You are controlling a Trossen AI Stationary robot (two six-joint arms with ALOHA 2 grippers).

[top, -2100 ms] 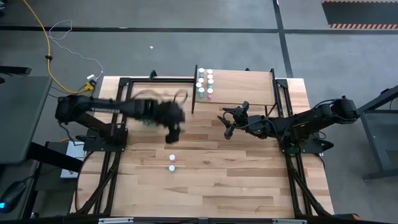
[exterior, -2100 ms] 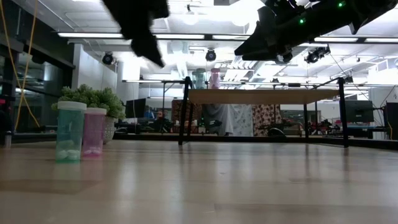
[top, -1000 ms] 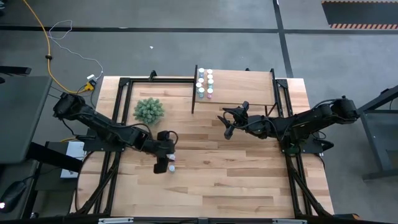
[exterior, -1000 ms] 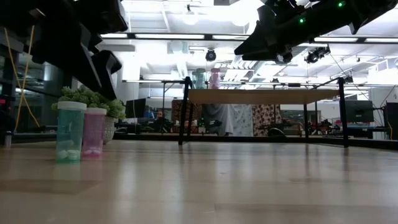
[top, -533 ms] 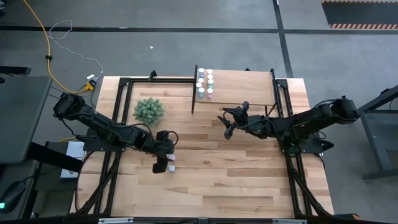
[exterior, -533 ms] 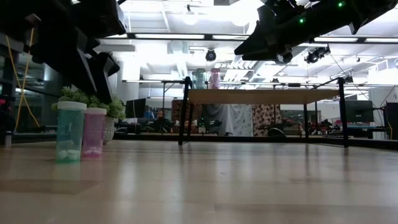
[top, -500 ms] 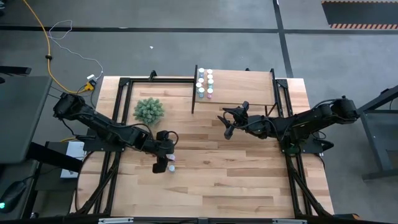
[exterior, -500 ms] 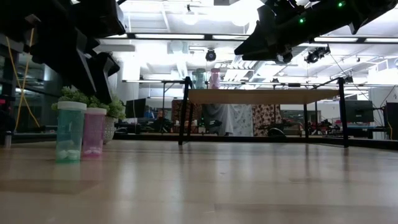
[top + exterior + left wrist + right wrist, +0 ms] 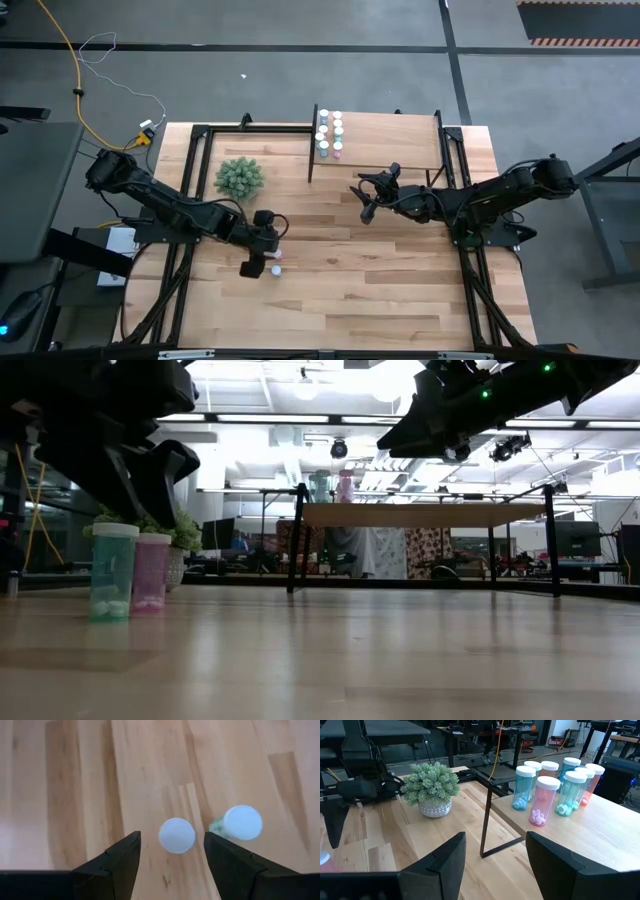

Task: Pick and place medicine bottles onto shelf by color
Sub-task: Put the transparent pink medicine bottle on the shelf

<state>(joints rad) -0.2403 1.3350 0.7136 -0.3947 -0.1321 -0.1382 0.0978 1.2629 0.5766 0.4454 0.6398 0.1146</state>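
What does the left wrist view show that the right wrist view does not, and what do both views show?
Only the left wrist view: two white bottle caps from above, one cap between the open left tool's fingers, the other cap beside it.

Only the right wrist view: the green plant, the shelf with a group of bottles, and the open right tool.

Both: the wooden tabletop.

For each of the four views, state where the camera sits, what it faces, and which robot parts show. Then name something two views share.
High: overhead, facing straight down; both arms, shelf.
Low: at tabletop height, facing across; teal bottle, pink bottle, arms overhead.
Left wrist: faces down between the open left gripper onto two white caps.
Right wrist: faces past the open right gripper toward plant and shelved bottles.
Shared: the plant in high and right wrist views.
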